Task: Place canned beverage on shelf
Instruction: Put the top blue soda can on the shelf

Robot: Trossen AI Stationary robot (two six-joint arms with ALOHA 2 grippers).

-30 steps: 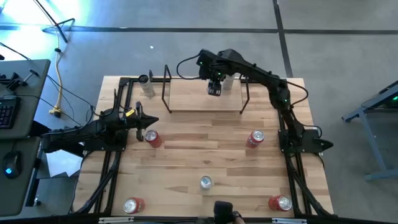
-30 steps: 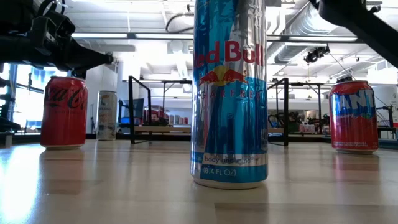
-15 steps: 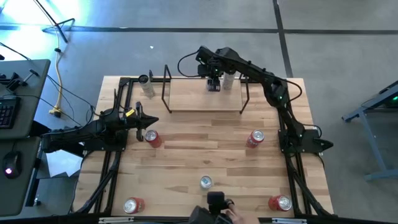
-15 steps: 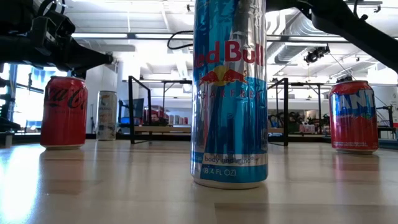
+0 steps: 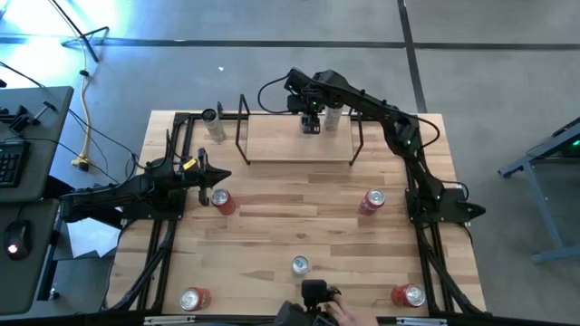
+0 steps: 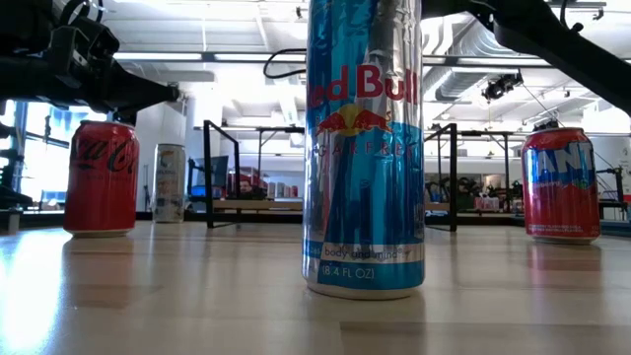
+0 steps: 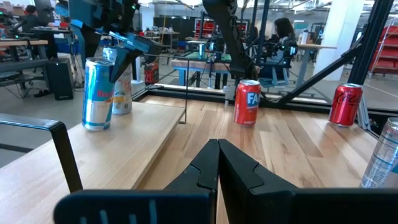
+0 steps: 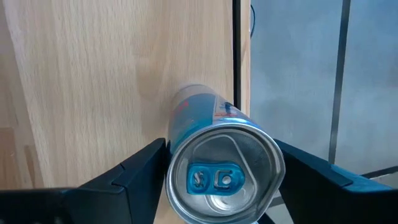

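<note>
The slim blue-and-silver energy-drink can stands upright on the shelf, near its far edge, between the fingers of the right end effector. The fingers flank the can; contact appears likely, though release may have begun. Placement looks nearly complete, with withdrawal remaining. The left end effector, fingers together, waits over the wooden surface, which carries several other cans.

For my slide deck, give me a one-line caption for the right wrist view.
Right gripper straddles an upright blue can on the shelf near its back edge.
</note>
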